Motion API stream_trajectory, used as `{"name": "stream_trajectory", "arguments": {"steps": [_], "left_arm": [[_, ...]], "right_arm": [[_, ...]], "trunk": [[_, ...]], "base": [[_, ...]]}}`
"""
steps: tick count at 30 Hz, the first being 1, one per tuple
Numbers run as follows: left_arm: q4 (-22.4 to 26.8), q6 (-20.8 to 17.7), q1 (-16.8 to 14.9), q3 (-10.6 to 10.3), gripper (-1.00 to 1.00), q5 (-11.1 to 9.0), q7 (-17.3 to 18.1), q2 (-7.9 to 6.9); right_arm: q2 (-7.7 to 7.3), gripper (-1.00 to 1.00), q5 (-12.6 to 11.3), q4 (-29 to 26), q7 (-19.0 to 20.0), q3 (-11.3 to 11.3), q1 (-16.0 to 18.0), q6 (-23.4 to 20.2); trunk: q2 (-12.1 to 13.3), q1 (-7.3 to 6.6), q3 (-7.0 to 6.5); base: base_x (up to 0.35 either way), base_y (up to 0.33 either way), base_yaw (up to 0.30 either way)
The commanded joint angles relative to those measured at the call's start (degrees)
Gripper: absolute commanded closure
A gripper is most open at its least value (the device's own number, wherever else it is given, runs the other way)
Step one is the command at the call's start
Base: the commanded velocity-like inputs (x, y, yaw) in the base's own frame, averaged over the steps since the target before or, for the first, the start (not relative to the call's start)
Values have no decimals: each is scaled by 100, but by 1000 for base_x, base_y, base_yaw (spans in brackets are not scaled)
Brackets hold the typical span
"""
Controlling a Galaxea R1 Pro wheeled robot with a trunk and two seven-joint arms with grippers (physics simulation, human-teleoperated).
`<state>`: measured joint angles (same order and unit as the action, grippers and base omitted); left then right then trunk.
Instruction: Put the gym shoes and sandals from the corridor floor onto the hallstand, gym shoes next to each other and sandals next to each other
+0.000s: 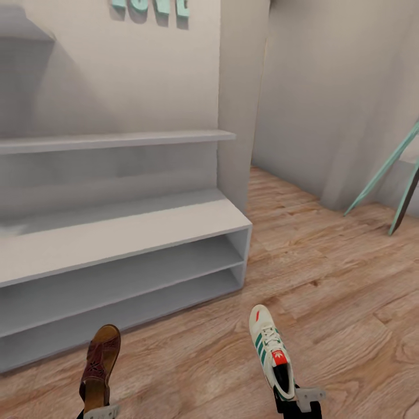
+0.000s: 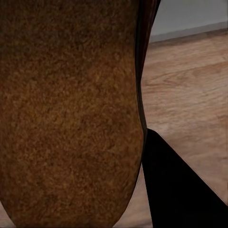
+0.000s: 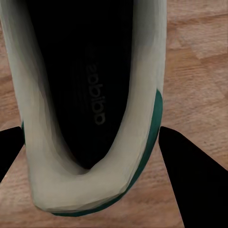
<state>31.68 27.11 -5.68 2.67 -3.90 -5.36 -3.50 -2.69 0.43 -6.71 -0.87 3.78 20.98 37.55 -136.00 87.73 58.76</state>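
Sandal (image 1: pixel 100 366) gripped in left hand (image 1: pixel 96 410), gym shoe (image 1: pixel 272 355) in right hand (image 1: pixel 297 401), before hallstand's (image 1: pixel 116 233) edge

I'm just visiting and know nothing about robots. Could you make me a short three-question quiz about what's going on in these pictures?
1. True or false: the sandal at the left gripper already lies on the rack.
2. Which shoe is at the right gripper? A) a brown sandal B) a white sneaker C) nothing
3. Fill in: both shoes point their toes toward the ____.

Key
1. False: it is in front of the rack, over the floor, with no shoe on the bench top.
2. B, held by its heel.
3. rack
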Motion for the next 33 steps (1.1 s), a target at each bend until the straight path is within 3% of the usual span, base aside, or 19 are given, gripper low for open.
{"name": "stream_trajectory", "arguments": {"steps": [1,15,33], "left_arm": [[-4,14,-4,-12,100,-23,-9,-1],[4,14,-4,-7,100,-23,-9,-1],[22,16,-4,9,100,-23,-15,-1]], "right_arm": [[-3,100,-7,3,-6,35,2,15],[-3,100,-15,-15,-9,35,2,21],[-3,100,-17,-15,-9,35,1,23]], "trunk": [[-2,-1,-1],[-2,-1,1],[-2,-1,1]], "base": [[0,0,222],[0,0,49],[0,0,268]]}}
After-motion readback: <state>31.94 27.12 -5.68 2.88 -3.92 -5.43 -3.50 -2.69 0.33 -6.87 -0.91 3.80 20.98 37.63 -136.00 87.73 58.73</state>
